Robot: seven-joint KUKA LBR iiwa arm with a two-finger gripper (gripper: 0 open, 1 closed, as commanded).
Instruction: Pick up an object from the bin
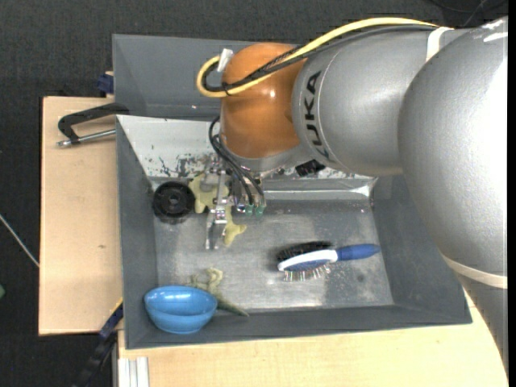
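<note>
Gripper (216, 230) near bin's (161, 268) back wall (beside 1 black disc (171, 201)); middle floor bare.

Pale yellow scrap (234, 232), lying left-centre.

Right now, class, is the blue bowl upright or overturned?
Upright: the blue bowl shows its rim and hollow facing upward.

Black round cap (171, 201) at left; blue bowl (181, 307) lower-left corner; blue-handled brush (318, 258) right of centre.
</note>
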